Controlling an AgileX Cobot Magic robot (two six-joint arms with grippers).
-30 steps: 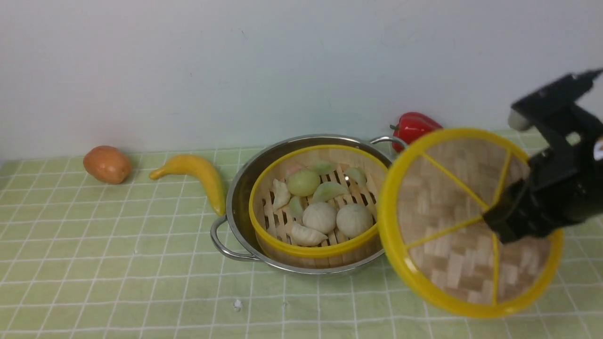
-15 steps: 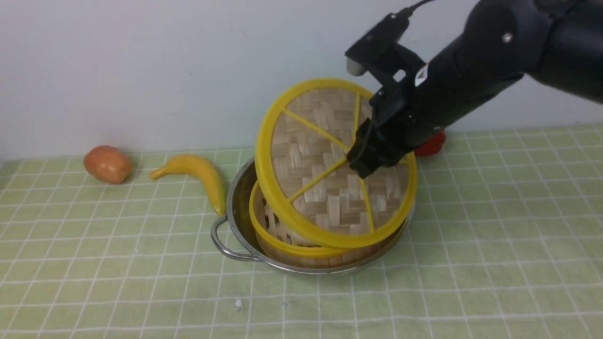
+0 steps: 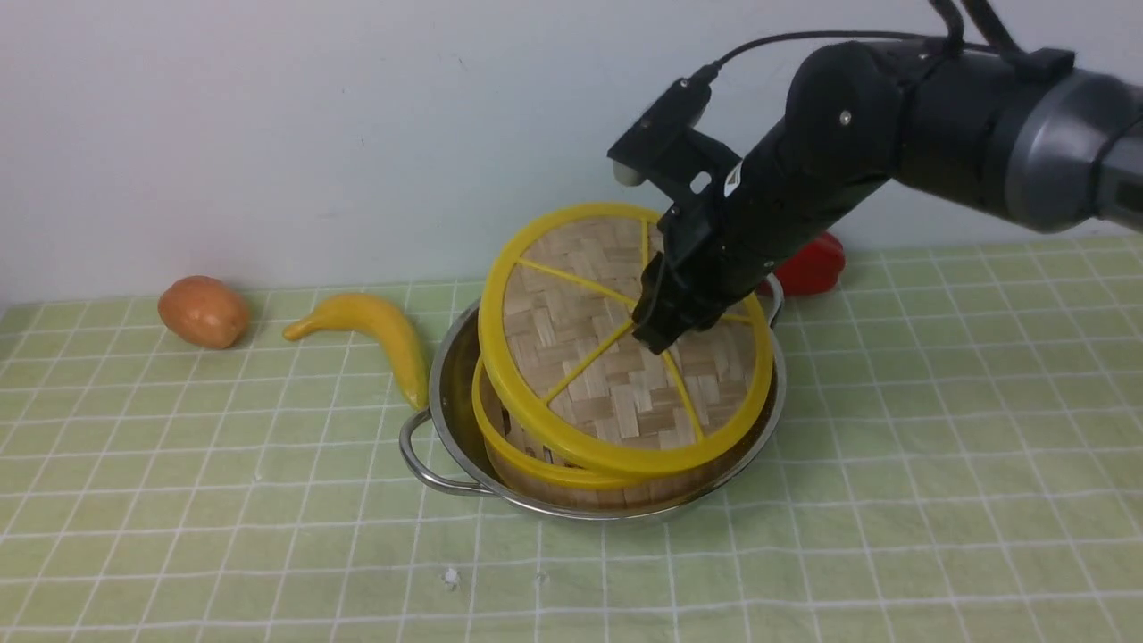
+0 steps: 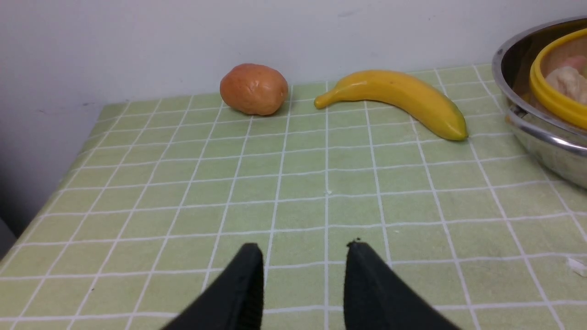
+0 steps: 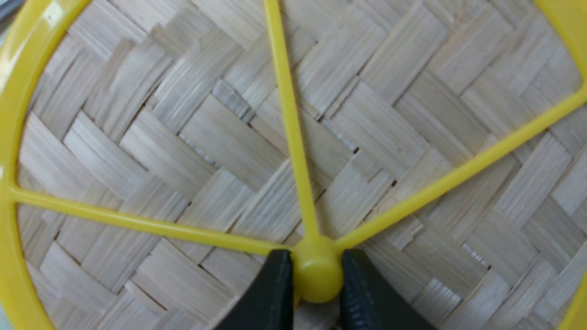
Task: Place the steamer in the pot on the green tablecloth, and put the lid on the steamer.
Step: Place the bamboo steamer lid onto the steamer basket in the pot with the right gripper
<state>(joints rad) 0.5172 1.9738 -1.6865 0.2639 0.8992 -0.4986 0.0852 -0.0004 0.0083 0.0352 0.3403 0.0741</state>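
Over the steamer (image 3: 536, 471), lid (image 3: 589, 375) now lower, right tool (image 3: 650, 336) pinching its knob (image 5: 317, 271), left tool (image 4: 305, 257) parted, empty

Looking like a mock kitchen bench in a robot lab, bare white wall (image 3: 268, 134) backing a pale green grid-lined tablecloth (image 3: 179, 500), yellow banana (image 3: 375, 332) and shiny steel pot (image 3: 449, 371) sitting on it, black robot arm (image 3: 848, 134) hanging over.

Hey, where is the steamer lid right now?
In the front view the lid is tilted at centre over the steamer in the pot, right of the banana, its knob pinched by the right gripper.
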